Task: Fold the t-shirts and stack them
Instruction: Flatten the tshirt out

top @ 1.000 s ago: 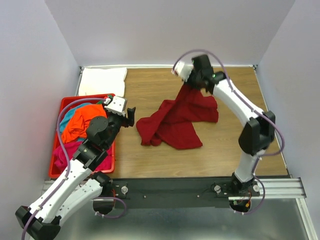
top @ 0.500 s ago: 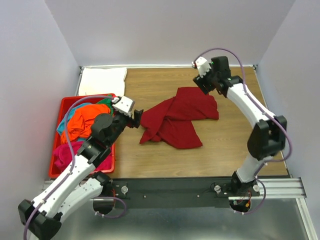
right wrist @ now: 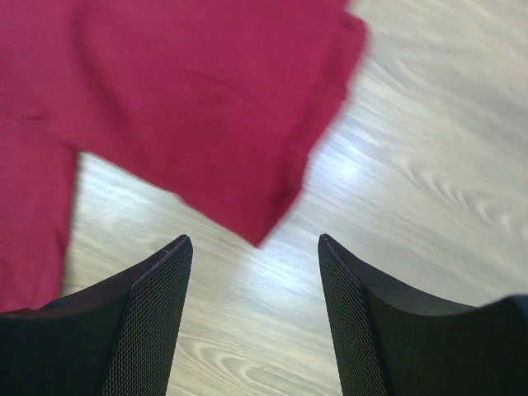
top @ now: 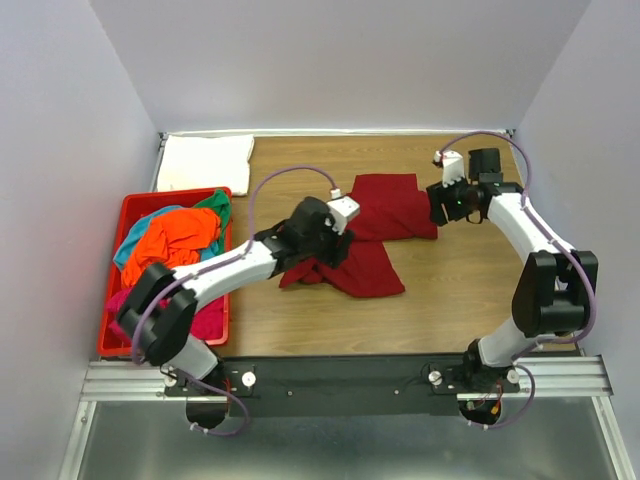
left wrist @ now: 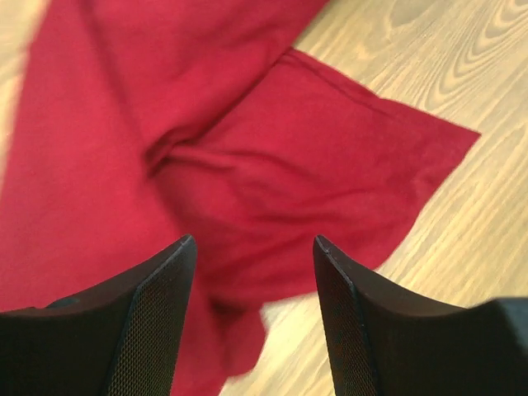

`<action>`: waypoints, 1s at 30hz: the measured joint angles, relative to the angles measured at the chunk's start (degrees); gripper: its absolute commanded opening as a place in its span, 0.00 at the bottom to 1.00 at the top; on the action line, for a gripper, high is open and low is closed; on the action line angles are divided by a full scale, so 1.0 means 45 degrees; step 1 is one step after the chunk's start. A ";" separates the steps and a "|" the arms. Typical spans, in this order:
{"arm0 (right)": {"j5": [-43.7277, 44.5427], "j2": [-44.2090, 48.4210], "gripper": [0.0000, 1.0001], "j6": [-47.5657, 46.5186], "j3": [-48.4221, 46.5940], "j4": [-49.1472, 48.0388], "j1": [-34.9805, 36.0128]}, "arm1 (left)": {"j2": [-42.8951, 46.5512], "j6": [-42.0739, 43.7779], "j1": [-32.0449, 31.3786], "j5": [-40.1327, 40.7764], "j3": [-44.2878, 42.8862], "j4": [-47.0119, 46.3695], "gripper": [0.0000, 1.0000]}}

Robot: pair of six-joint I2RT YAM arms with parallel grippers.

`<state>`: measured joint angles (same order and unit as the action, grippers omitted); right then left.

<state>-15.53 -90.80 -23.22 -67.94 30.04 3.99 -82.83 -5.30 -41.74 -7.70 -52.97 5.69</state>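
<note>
Status: dark red shirt (top: 385, 205) lies crumpled on the table (top: 450, 300), off the red bin (top: 104, 320) on its right-arm side, not touching it. White shirt (top: 205, 160) sits folded flat just behind the bin. Orange (top: 170, 235), teal (top: 130, 250), green (top: 215, 205) and pink (top: 125, 305) shirts are heaped inside the bin. Left gripper (left wrist: 252, 243) is spread wide with nothing between the fingers, hanging over a creased, overlapped patch of the red shirt on the side nearer the bin. Right gripper (right wrist: 254, 241) is equally wide and empty, over the shirt's far corner from the bin, with mostly bare wood under it. Handling guess: thin limp cotton, light, no stiffness, so it will drape, drag and bunch rather than slide as a sheet. It needs a pinch on an edge from each arm, ideally two corners of one hem or both shoulders, then pull taut before laying flat. A grab in the middle would likely catch several layers. Hard to read: the left arm covers the shirt's centre from above, so collar and sleeves can't be picked out. I can't tell which edge is hem. Both wrist views are blurred, and jaw height above the cloth isn't clear. The pink shirt is partly behind the left arm.
</note>
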 measured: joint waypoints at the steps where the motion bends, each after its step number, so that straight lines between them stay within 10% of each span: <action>1: -0.0087 -0.0068 0.69 0.0097 -0.0005 -0.0015 -0.0306 | -0.0457 -0.0063 -0.0238 0.0209 -0.0301 0.0044 0.66; 9: -0.1239 -0.1817 0.65 0.0534 -0.0063 -0.0024 -0.0826 | -0.3390 -0.0316 -0.0792 0.2764 -0.2511 0.1345 0.66; 21: -0.2098 -0.2467 0.07 0.0772 -0.0175 0.0019 -0.0816 | -0.4284 -0.0340 -0.0826 0.4770 -0.2715 0.2006 0.57; 30: -0.2098 -0.2419 0.02 0.0695 -0.0175 0.0024 -0.0816 | -0.5498 -0.0330 -0.0826 0.5969 -0.3298 0.2278 0.14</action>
<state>-24.97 -101.69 -20.10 -68.73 30.15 0.32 -107.57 -6.79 -45.45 19.16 -67.81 15.94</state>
